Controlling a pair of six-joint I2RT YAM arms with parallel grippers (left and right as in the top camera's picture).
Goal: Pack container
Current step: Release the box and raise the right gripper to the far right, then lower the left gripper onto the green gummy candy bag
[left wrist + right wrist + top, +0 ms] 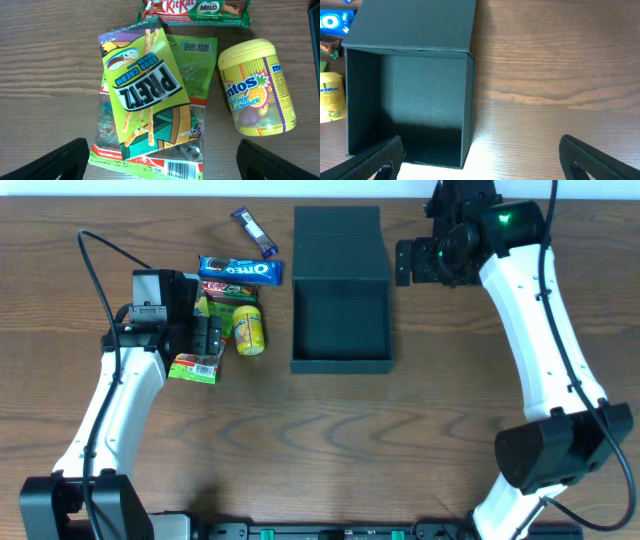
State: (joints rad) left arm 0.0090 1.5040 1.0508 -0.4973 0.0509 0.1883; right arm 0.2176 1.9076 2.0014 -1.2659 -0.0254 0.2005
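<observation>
The container (340, 362) is a dark teal square box, standing open and empty, with its flap lid (338, 240) lying flat behind it. My right gripper (404, 263) hangs open beside the lid's right edge. In the right wrist view, its jaws (480, 150) straddle the container's right wall (469, 105), holding nothing. My left gripper (205, 335) is open above the snack pile. Between its jaws (163, 150) lies a Pretz pack (142, 85) on a green-and-red bag (150, 162). A yellow Mentos jar (257, 90) lies to the right.
Left of the container lie an Oreo pack (240, 270), a KitKat Milo pack (228, 288), the Mentos jar (249, 330) and the green-and-red bag (195, 368). A purple bar (255, 232) lies farther back. Bare wood shows right of the container (555, 90).
</observation>
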